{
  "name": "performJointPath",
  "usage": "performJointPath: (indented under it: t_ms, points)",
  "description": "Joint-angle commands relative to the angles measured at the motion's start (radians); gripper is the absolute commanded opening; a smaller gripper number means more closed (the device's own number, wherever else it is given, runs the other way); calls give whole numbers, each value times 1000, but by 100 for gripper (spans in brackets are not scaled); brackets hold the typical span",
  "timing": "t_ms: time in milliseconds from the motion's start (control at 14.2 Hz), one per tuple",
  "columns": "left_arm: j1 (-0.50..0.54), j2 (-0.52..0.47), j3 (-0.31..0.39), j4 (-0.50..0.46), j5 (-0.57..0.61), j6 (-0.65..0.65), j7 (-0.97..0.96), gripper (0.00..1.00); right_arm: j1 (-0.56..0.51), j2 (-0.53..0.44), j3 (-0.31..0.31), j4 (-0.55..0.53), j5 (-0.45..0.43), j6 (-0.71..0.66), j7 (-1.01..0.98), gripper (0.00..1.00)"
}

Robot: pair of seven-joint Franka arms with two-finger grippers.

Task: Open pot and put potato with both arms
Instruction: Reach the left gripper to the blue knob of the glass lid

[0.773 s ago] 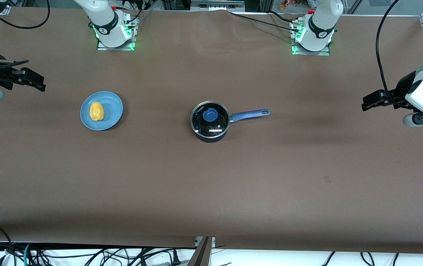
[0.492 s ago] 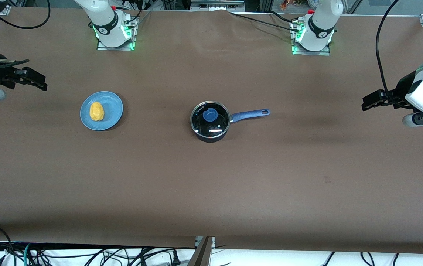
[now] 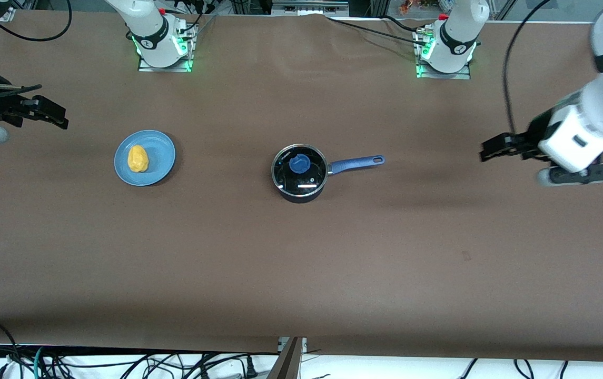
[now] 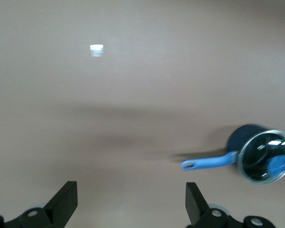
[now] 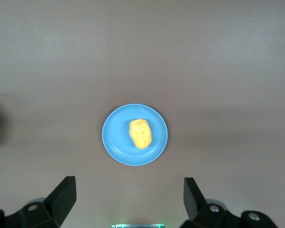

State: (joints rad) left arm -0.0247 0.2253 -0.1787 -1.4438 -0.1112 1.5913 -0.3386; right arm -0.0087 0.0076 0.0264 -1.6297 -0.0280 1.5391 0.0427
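While both hands hang released, pot [image 3: 299, 172] lidded, handle toward left hand [image 3: 492, 148], potato [image 3: 137, 158] on plate [image 3: 163, 158] near right hand [image 3: 51, 113].

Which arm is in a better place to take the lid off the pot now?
Probably the left. Its gripper hangs open over the table at the handle's end of the pot, whose lid is on. The right gripper, open, is near the plate with the potato.
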Motion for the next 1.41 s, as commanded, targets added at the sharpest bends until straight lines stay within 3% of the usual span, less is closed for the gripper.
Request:
performJointPath:
  t_ms: [0, 211, 492, 1336]
  points:
    - [-69, 80, -91, -1, -1, 123, -193, 100, -16, -6, 10, -7, 17, -10, -13, 100]
    - [-205, 188, -96, -1, 4, 280, -371, 100, -17, 15, 4, -7, 17, -71, -15, 100]
    - [-386, 316, -102, 5, 185, 430, -713, 100, -17, 23, 3, -44, 13, -74, -40, 100]
    - [-541, 456, -102, -1, 313, 529, -1003, 100, -19, 11, 0, -68, 13, -19, -47, 100]
